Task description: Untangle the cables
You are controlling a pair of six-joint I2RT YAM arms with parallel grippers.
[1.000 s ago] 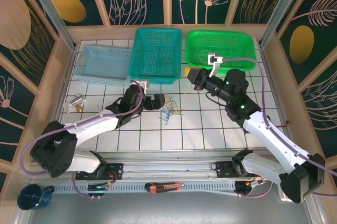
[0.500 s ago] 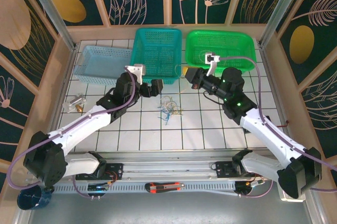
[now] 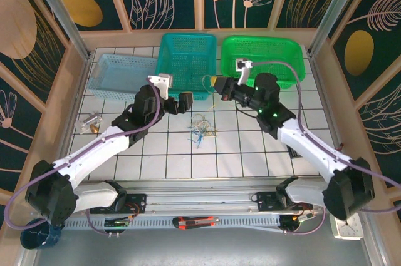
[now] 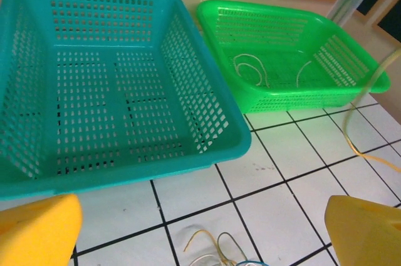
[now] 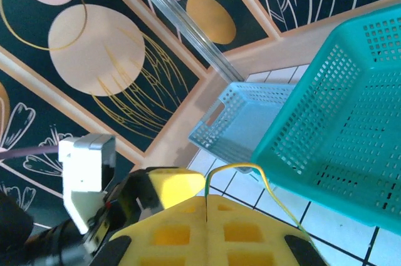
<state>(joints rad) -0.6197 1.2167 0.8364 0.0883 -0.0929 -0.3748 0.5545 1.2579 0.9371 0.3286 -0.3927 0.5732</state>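
Note:
The cables lie as a small curled bundle of blue, yellowish and whitish wires on the white tiles in front of the teal basket. In the left wrist view the bundle's top loops show at the bottom edge. My left gripper hangs open just behind the bundle, its yellow fingers wide apart with nothing between them. My right gripper is shut on a thin yellow-green cable that arcs out of its pads. That cable trails down in front of the teal basket's front right corner.
Three baskets line the back: light blue basket, teal, and green basket, which holds whitish wire loops. A small clear object sits on the left tiles. The two grippers are close together near the teal basket's front right corner.
My left gripper rose from the bundle toward the teal basket's front and stayed open. My right gripper shifted left with the yellow-green cable pinched in it.

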